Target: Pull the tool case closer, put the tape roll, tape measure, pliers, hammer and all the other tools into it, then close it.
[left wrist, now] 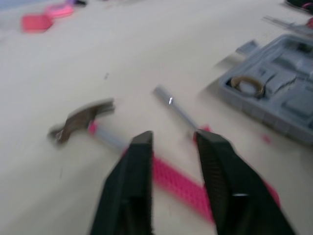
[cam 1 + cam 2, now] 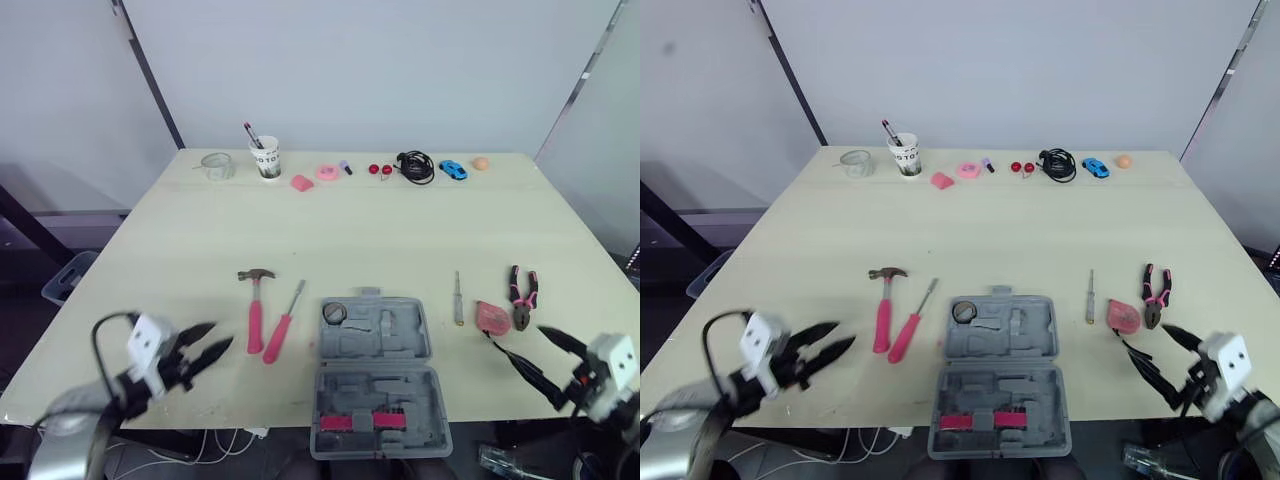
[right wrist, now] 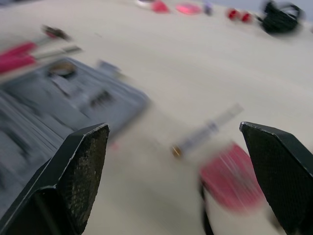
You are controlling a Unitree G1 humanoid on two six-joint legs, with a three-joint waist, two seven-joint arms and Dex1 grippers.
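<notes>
Left gripper (image 2: 205, 345) is held low over the table (image 2: 400, 230), fingers slightly parted, empty. Hammer (image 2: 256, 310) and screwdriver (image 2: 283, 325) are laid side by side. Tool case (image 2: 377, 395) is open, tape roll (image 2: 334, 313) seated inside. Tape measure (image 2: 492, 317) and pliers (image 2: 523, 295) are laid rightward; right gripper (image 2: 528, 345) is spread wide, empty.

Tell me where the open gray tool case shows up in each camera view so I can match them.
Left eye view: tool case, low centre, at the near table edge.
Right eye view: same spot, slightly right of centre.
Left wrist view: beyond the hammer and screwdriver, at.
Right wrist view: opposite the tape measure, at.
Shared landmark: the tape roll in the case.
</notes>
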